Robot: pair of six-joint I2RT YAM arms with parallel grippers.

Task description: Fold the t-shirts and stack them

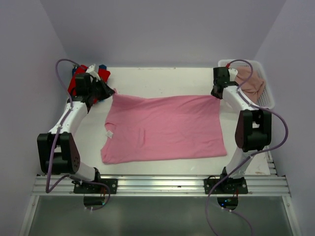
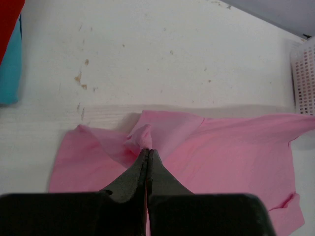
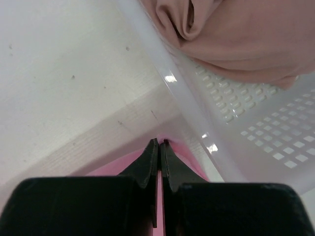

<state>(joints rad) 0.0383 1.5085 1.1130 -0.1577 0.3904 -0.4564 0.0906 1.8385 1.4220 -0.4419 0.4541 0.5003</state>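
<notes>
A bright pink t-shirt [image 1: 165,129] lies spread flat across the middle of the table. My left gripper [image 1: 112,91] is shut on its far left corner, where the cloth [image 2: 142,135] bunches up at the fingertips. At the far right corner my right gripper [image 1: 215,94] is shut on the pink cloth [image 3: 178,147], hard against the basket. A red t-shirt [image 1: 77,81] and a teal-blue one [image 2: 11,69] lie together at the far left. The dusty-pink t-shirt [image 1: 251,83] sits crumpled in the basket.
A white mesh basket [image 1: 267,96] stands at the table's far right corner, its rim [image 3: 167,73] right beside my right fingers. Grey walls enclose the table on three sides. A metal rail [image 1: 162,184] runs along the near edge.
</notes>
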